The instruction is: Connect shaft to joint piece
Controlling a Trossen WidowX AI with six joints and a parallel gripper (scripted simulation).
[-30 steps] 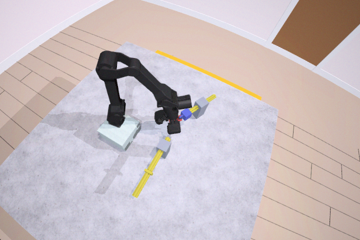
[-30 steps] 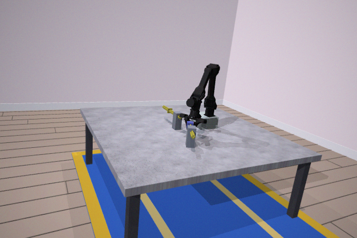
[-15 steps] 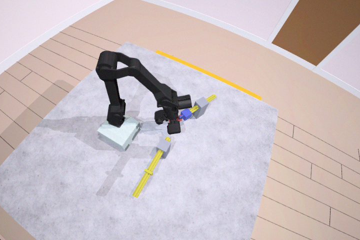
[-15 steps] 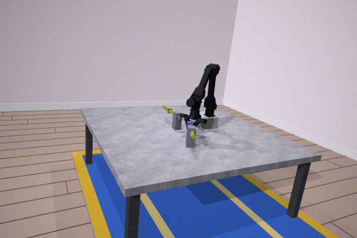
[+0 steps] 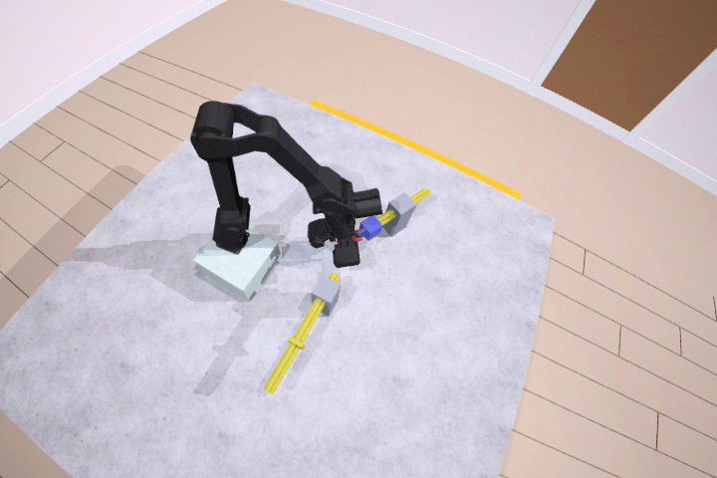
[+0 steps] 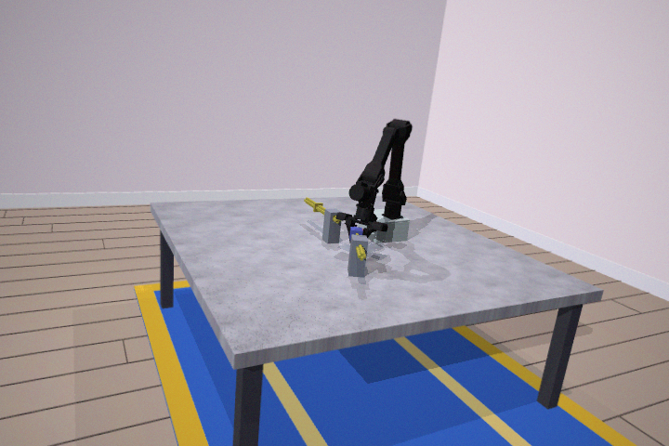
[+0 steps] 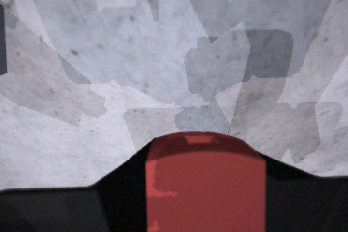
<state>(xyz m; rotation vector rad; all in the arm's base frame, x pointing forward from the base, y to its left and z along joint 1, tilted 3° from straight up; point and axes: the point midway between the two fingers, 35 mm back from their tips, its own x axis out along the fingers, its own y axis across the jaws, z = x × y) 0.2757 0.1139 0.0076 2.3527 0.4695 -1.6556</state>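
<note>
The first yellow shaft (image 5: 418, 195) (image 6: 314, 205) is fixed in a grey block (image 5: 401, 211) (image 6: 332, 227). On its end sit a blue hinge part (image 5: 372, 226) (image 6: 354, 231) and the red square joint piece (image 5: 359, 239) (image 7: 206, 169). My gripper (image 5: 345, 243) (image 6: 359, 227) (image 7: 188, 141) is shut on the red joint piece, with a black finger on each side of it in the wrist view. The second yellow shaft (image 5: 300, 341) (image 6: 360, 253) lies in its own grey block (image 5: 327, 293) (image 6: 356, 263). Its tip stands short of the joint, with a gap between them.
The arm's pale base block (image 5: 235, 270) (image 6: 396, 229) stands left of the joint. The second shaft has a small yellow collar (image 5: 296, 342) partway along it. The grey table top (image 5: 427, 349) (image 6: 272, 273) ends near a yellow floor line (image 5: 415, 147) at the back.
</note>
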